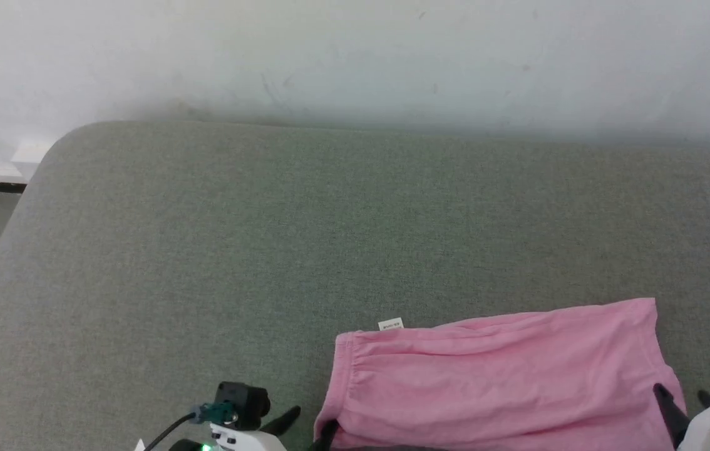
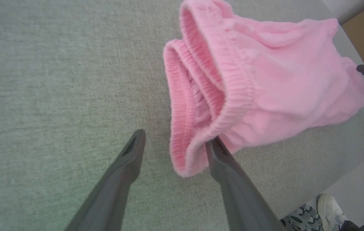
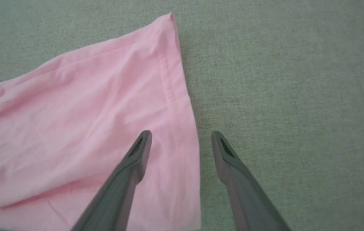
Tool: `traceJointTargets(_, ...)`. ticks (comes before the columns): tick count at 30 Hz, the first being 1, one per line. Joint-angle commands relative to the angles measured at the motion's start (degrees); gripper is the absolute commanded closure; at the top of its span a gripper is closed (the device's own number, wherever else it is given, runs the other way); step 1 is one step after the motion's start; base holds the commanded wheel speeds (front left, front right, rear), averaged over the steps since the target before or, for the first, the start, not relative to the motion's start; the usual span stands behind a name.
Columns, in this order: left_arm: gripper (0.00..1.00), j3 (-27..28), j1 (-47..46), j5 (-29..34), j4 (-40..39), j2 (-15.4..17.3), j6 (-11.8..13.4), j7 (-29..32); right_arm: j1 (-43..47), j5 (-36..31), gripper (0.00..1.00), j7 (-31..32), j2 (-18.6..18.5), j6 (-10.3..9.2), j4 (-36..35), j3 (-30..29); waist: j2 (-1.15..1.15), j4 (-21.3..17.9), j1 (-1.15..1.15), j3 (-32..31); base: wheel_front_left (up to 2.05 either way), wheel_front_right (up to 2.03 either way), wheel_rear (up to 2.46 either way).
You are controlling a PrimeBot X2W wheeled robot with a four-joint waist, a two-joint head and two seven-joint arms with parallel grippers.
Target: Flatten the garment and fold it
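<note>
Left gripper (image 2: 175, 138) stands wide open at the waistband (image 2: 182, 106), one finger touching it, holding nothing. The shorts (image 1: 493, 376) lie at the near edge of the grey cushion (image 1: 267, 238), mostly flat and seemingly leg over leg, so one fold looks done; the waistband gapes, and a cross fold is probably left. Right gripper (image 3: 181, 134) straddles the leg hem (image 3: 172, 96), open and empty
</note>
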Motion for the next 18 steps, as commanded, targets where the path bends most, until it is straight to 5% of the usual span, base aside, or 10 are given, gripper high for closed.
traceJointTargets(1,0.0,0.4,-0.3,0.8,-0.3,0.4,0.3,-1.0,0.3,-0.3,0.0,-0.6,-0.5,-0.11,-0.5,0.1,0.0,0.2,0.0,-0.7,0.0,0.0,0.0)
traceJointTargets(10,0.0,5.9,1.0,4.5,-6.6,2.3,2.5,-15.0,0.8,-0.2,0.0,-6.6,-4.6,-0.11,-5.2,2.9,0.0,0.9,0.0,-3.7,0.0,0.0,0.0)
traceJointTargets(14,0.0,9.8,-0.1,10.5,-7.3,2.3,6.7,-25.6,1.4,-0.8,0.0,-7.5,-5.5,-0.11,-3.4,3.8,0.0,1.3,0.0,-4.1,0.0,0.0,0.0)
traceJointTargets(18,0.0,12.7,-0.7,17.5,-7.6,1.6,9.9,-27.9,0.5,-0.9,0.0,-6.9,-5.4,-0.11,0.3,4.2,0.0,1.5,0.0,-3.8,0.0,0.0,0.0)
